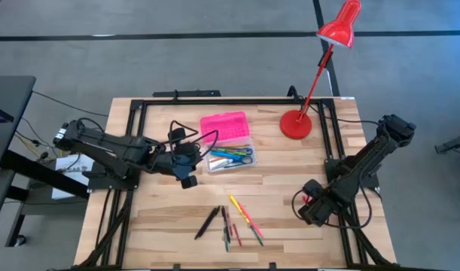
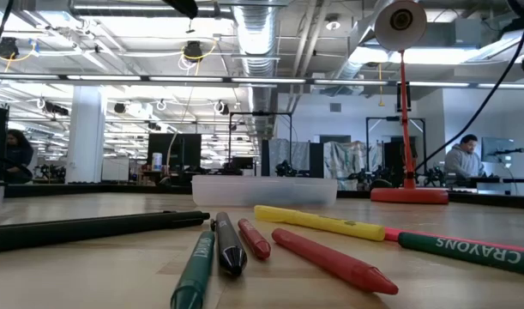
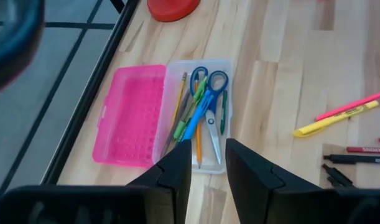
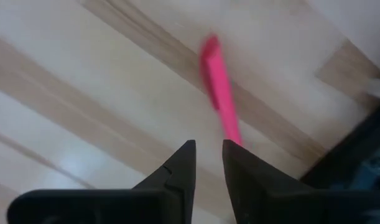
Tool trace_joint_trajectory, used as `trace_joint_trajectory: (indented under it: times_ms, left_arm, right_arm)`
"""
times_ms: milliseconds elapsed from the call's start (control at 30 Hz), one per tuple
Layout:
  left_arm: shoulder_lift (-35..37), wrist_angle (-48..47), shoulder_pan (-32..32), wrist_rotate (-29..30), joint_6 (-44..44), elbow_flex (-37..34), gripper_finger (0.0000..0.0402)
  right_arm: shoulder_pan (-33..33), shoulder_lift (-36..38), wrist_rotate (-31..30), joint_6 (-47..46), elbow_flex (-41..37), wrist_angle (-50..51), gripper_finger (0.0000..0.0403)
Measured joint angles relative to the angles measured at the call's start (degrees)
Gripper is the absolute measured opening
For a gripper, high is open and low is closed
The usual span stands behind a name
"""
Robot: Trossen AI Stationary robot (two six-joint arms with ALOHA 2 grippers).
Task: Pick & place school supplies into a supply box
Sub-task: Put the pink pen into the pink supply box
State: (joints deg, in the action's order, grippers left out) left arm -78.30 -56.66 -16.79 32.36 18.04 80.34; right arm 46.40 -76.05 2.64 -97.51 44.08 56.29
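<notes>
Mid-task: the clear plastic supply box (image 1: 230,159) with its pink lid thrown open is part filled; loose pens and crayons (image 1: 231,218) lie near the table's front.

Left gripper (image 3: 207,163) hovers just beside the box, jaws slightly parted, empty. Right gripper (image 4: 207,163), jaws narrowly apart and grasping nothing, points at a pink marker (image 4: 219,99) on the wood; it probably needs lowering astride it, then clenching.

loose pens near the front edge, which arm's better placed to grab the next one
Probably the right. The right gripper hangs low beside the loose pens, a pink marker just past its fingertips. The left gripper is at the supply box, farther off.
</notes>
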Motion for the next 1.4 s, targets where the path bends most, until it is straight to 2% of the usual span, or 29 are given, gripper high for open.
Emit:
trace_joint_trajectory:
  times_ms: [200, 400, 533, 667, 900, 1200, 1400]
  left_arm:
    - [0.0, 0.04, 0.99, -0.04, -0.28, 0.0, 0.0093]
    - [-0.17, 0.31, 1.69, -0.25, -0.22, 0.0, 0.0093]
    - [-0.17, 0.39, 1.65, -0.55, -0.15, 0.0, 0.0093]
    - [-0.17, 0.44, 1.68, -0.39, 0.15, 0.0, 0.0093]
    - [-0.17, 0.43, 1.67, -0.32, 0.17, 0.0, 0.0093]
    - [-0.17, 0.42, 1.67, -0.17, 0.17, 0.0, 0.0093]
    - [-0.17, 0.42, 1.67, -0.17, -0.26, 0.0, 0.0093]
  right_arm:
    - [1.2, -0.13, 1.94, 1.99, -2.45, -0.07, 0.0114]
    - [1.08, -0.15, 3.12, 3.04, -6.89, -6.61, 0.0171]
    - [1.08, -0.17, 3.51, 2.82, -8.73, -9.84, 0.0192]
    - [1.08, -0.17, 3.85, 0.85, -9.31, -10.13, 0.0186]
    - [1.08, -0.17, 8.99, -3.31, -9.78, -14.83, 0.0152]
    - [1.08, -0.2, 7.74, -3.85, -9.82, -15.39, 0.0128]
    - [1.08, -0.2, 6.19, 2.12, -9.82, -13.45, 0.0126]
